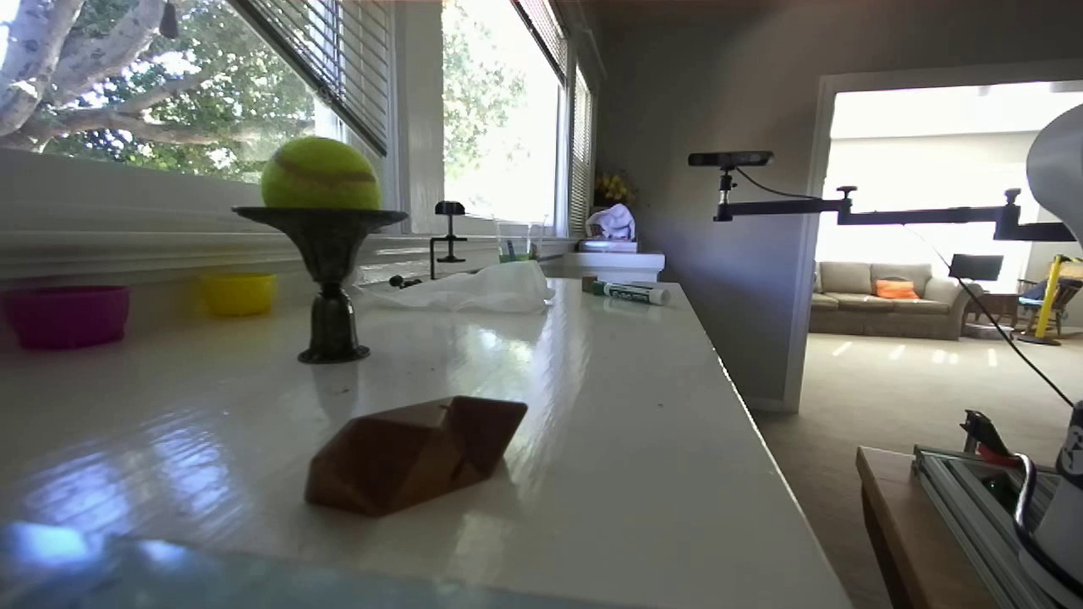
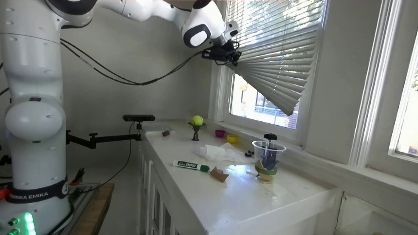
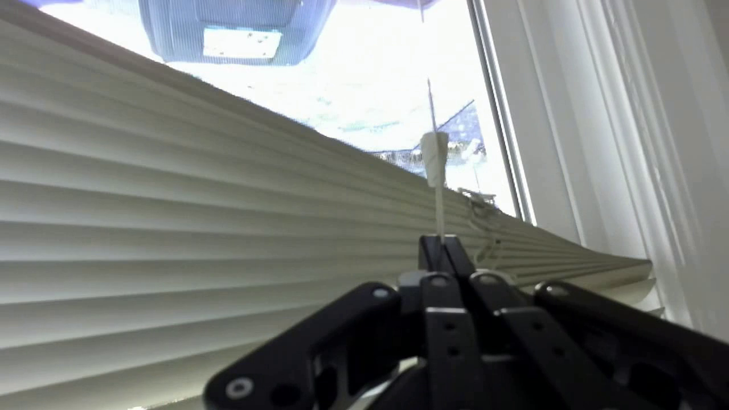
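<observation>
My gripper [image 3: 441, 240] is shut, its fingertips pinched together on a thin pale cord [image 3: 439, 213]. From the fingertips the cord runs up the picture to a small white tassel [image 3: 435, 156] in the wrist view. Close by are the slatted white blinds [image 3: 188, 228], whose bottom edge slants steeply across the window; the same blinds [image 2: 274, 70] hang tilted in an exterior view. There the gripper [image 2: 236, 61] is high above the counter, at the near side of the blinds, small and dark, so its fingers cannot be made out.
Below, the white counter [image 2: 183, 192] holds a tennis ball [image 2: 197, 120] on a dark stand [image 2: 196, 132], small purple [image 2: 220, 133] and yellow [image 2: 232, 139] bowls, a green marker [image 2: 191, 165], brown faceted pieces [image 2: 219, 174], a crumpled wrap [image 2: 215, 152] and a clear cup [image 2: 267, 160]. A camera arm [image 2: 104, 139] juts out.
</observation>
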Controlling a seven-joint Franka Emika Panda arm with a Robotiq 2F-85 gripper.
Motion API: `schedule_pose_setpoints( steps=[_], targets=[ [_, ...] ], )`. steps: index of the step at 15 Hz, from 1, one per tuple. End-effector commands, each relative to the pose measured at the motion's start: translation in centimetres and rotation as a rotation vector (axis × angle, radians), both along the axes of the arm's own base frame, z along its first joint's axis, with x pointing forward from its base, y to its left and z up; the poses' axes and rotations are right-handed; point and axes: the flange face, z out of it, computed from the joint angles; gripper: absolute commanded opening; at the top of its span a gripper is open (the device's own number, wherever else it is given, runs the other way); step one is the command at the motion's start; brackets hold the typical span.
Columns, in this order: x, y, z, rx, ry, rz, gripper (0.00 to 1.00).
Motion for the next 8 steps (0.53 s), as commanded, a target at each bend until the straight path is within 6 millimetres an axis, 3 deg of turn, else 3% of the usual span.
schedule_pose_setpoints(
  steps=[1,4,8],
  targets=[
    [-1.8,-0.2,-1.0,-0.006,0.019,-0.015,0.00],
    [-2.2,1.0,1.1,-0.029,-0.041,0.030,0.00],
    [-2.9,4.2,5.6,-0.112,-0.188,0.154,0.00]
  ],
)
